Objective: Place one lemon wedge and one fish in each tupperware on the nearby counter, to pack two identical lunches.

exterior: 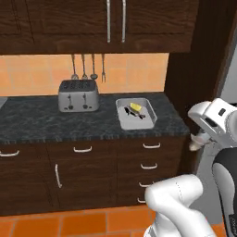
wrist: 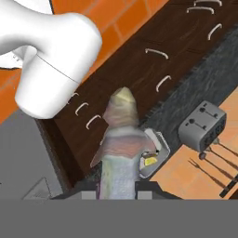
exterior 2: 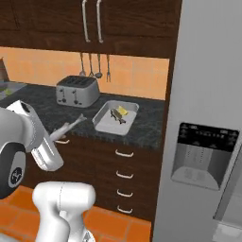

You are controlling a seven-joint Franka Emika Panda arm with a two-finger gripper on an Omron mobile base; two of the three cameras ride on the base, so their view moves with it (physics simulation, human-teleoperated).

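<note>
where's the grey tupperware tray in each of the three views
Left base view: tupperware on the counter, right of centre.
Right base view: tupperware near the middle, by the counter's front edge.
Hand view: tupperware just right of the fish in the gripper.
Shared landmark: the toaster beside it.

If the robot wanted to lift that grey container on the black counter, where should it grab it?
Probably the container by its thin raised rim at the near wall, coming straight down, one finger inside and one outside. That end is bare; the lemon wedge and dark fish lie further back. The pincer now grips a pale fish.
</note>
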